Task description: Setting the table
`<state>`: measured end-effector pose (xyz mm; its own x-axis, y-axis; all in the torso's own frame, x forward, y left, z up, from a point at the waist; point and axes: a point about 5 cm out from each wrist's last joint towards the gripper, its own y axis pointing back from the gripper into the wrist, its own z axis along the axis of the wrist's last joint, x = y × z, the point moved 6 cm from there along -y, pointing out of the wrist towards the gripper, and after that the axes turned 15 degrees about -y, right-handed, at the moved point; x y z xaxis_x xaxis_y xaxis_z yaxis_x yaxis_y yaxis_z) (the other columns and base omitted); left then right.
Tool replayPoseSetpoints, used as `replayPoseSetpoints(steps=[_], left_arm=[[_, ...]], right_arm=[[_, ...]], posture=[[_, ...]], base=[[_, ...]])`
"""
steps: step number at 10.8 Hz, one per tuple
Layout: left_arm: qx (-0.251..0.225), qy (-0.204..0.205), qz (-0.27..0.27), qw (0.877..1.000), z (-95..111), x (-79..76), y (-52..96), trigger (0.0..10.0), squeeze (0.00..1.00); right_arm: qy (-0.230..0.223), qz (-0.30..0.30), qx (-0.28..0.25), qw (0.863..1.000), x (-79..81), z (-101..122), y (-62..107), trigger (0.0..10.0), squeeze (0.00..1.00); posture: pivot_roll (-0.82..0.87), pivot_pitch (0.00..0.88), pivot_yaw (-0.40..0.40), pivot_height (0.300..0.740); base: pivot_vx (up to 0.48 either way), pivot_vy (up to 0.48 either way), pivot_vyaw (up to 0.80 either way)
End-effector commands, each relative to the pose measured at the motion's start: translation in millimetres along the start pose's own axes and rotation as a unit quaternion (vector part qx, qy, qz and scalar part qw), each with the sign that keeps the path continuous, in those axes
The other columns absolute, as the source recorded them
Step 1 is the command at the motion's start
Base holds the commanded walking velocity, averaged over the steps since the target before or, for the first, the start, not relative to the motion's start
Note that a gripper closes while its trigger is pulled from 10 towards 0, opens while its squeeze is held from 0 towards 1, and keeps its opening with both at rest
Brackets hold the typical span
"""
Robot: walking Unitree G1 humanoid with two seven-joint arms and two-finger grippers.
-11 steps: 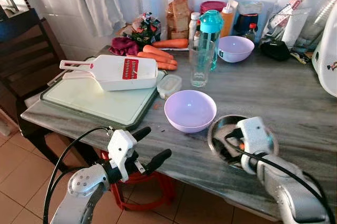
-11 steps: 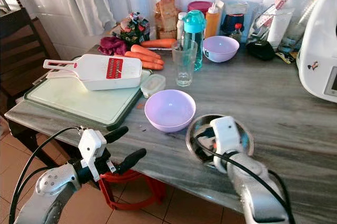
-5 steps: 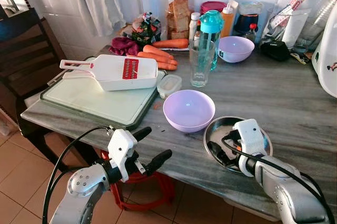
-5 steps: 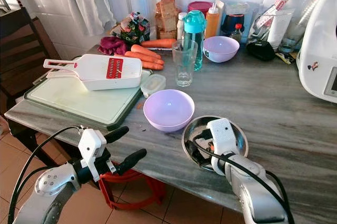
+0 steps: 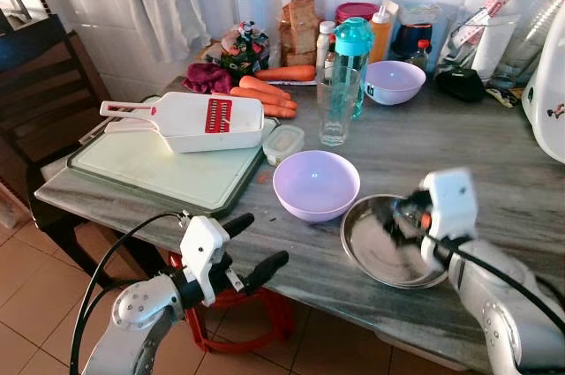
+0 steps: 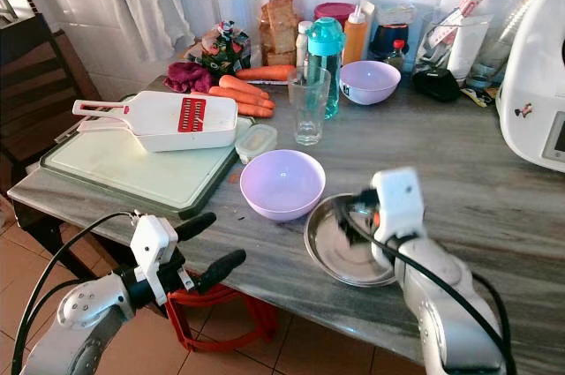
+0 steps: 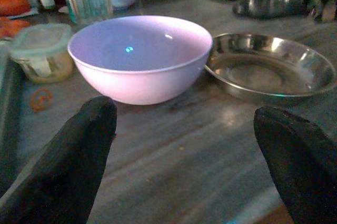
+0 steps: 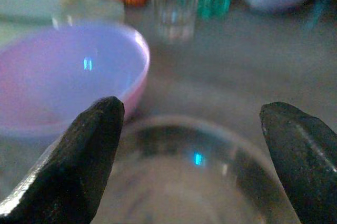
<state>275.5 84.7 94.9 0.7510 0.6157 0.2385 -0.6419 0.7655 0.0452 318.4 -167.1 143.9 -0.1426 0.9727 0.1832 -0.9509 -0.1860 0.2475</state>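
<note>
Hovering my right gripper point(image 5: 408, 213), fingers spread, over the steel plate point(image 5: 371, 251); a careless swing could knock the lilac bowl point(image 5: 315, 183).

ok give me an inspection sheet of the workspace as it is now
surface: grey marble counter, crowded at the back.
job's things: steel plate beside lilac bowl; second bowl and glass behind.
clutter: slicer on cutting board, carrots, jars.
grippers: right gripper open above plate; left gripper open before the counter edge.
cables: black cable looping along left arm.
surroundings: tiled wall, dark chair, tile floor.
</note>
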Motion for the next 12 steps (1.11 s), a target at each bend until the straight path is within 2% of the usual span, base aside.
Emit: replayPoseSetpoints(steps=[1,2,4,5,6,7,8,10,12], left_arm=[[0.006,-0.017,0.016,1.0,0.9,9.2,1.2,10.0,0.0],[0.012,-0.022,0.025,0.999,-1.6,11.2,1.5,10.0,0.0],[0.001,-0.039,0.118,0.992,2.5,31.6,5.1,10.0,0.0],[0.003,-0.04,0.179,0.983,-0.1,49.9,10.3,10.0,0.0],[0.02,-0.05,0.223,0.973,-6.1,62.3,13.7,10.0,0.0],[0.05,-0.063,0.274,0.958,-15.7,74.3,17.4,10.0,0.0],[0.058,-0.063,0.288,0.954,-19.4,76.7,18.3,10.0,0.0],[0.084,-0.086,0.334,0.935,-23.8,87.5,16.2,10.0,0.0],[0.08,-0.098,0.337,0.933,-20.6,89.8,8.5,10.0,0.0]], right_arm=[[0.012,0.001,-0.048,0.999,5.6,19.1,1.5,10.0,0.55],[0.005,-0.005,-0.069,0.998,6.4,23.6,1.9,10.0,0.0],[-0.001,-0.022,-0.13,0.991,11.4,32.3,7.9,10.0,0.0],[0.009,-0.045,-0.174,0.984,8.5,38.1,13.1,10.0,0.0],[0.013,-0.065,-0.193,0.979,1.8,38.2,17.9,10.0,0.0],[0.009,-0.081,-0.188,0.979,-8.7,28.8,18.9,10.0,0.0],[0.016,-0.088,-0.182,0.979,-11.2,24.1,18.0,10.0,0.0],[0.019,-0.093,-0.177,0.98,-17.9,13.2,13.4,10.0,0.0],[0.014,-0.102,-0.184,0.977,-23.6,13.3,12.1,10.0,0.0]], posture=[[-0.03,0.0,0.086,0.74],[-0.03,0.0,0.088,0.74],[-0.02,0.0,0.085,0.74],[-0.01,0.0,0.084,0.74],[-0.01,0.0,0.081,0.74],[-0.01,0.0,0.081,0.74],[-0.01,0.0,0.084,0.74],[-0.02,0.0,0.091,0.74],[-0.02,0.0,0.095,0.74]], base=[[0.0,0.0,0.0],[0.0,0.0,0.0],[0.0,0.0,0.0],[0.0,0.0,0.0],[0.0,0.0,0.0],[0.0,0.0,0.0],[0.0,0.0,0.0],[0.0,0.0,0.0],[0.0,0.0,-0.48]])
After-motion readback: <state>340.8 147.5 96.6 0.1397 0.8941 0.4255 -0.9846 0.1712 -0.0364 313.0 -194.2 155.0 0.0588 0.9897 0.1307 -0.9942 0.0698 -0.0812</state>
